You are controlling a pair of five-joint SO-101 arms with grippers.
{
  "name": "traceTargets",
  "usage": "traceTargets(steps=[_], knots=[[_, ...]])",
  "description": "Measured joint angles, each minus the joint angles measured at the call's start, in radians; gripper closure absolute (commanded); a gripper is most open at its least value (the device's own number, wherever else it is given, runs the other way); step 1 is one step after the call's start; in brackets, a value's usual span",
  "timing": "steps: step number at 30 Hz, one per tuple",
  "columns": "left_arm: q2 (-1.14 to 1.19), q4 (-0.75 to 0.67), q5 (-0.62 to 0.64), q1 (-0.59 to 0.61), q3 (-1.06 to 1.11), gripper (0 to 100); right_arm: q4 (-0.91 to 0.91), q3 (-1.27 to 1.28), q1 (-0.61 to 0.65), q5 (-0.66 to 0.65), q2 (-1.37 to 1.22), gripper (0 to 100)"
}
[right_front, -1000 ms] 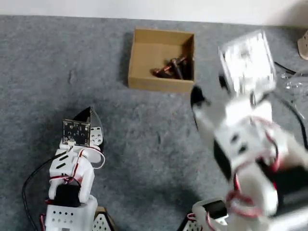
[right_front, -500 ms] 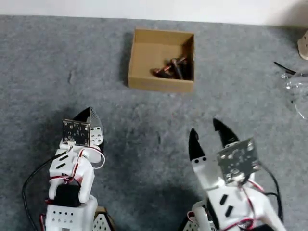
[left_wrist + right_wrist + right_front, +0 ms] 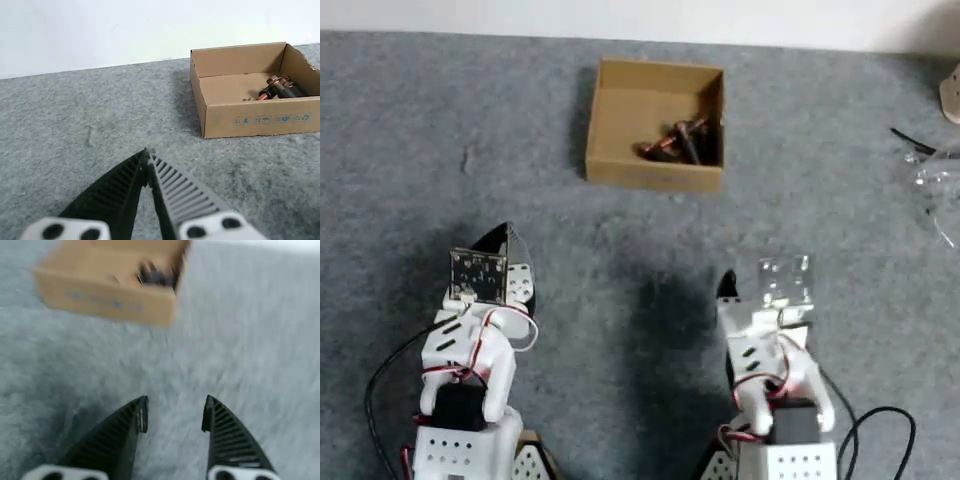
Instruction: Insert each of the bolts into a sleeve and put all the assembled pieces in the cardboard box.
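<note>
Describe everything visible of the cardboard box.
The cardboard box is a shallow, open-topped tray of brown card with blue marks on one outer wall. It sits flat on the grey felt-like table, toward its far edge. Dark, coppery bolt-and-sleeve pieces lie bunched against one inner wall. Nothing else touches it.

Observed grey felt-covered table (image 3: 570, 250) bearing open cardboard box (image 3: 655, 176) near far edge, clear plastic scraps (image 3: 930, 175) toward right edge.
</note>
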State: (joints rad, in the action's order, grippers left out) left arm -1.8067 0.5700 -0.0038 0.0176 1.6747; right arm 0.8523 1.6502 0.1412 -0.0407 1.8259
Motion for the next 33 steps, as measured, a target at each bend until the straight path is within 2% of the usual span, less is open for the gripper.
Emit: traceTargets(steps=[2, 6, 12, 20, 24, 33], knots=[[0.0, 0.0, 0.0, 0.0, 0.0, 100, -0.04, 0.015, -0.006, 0.061, 0.006, 83.9], [0.0, 0.0, 0.0, 0.0, 0.0, 100, -0.046, 0.018, -0.025, 0.084, 0.0, 83.8], [0.0, 0.0, 0.0, 0.0, 0.0, 100, 0.163, 0.02, -0.032, 0.084, 0.0, 83.8], [0.0, 0.023, 0.0, 0.0, 0.0, 100, 0.282, 0.02, -0.032, 0.084, 0.0, 83.8], [0.0, 0.195, 0.0, 0.0, 0.0, 100, 0.379, 0.02, -0.034, 0.084, 0.0, 83.8], [0.0, 0.629, 0.0, 0.02, 0.0, 100, 0.39, 0.02, -0.035, 0.086, 0.0, 83.8]])
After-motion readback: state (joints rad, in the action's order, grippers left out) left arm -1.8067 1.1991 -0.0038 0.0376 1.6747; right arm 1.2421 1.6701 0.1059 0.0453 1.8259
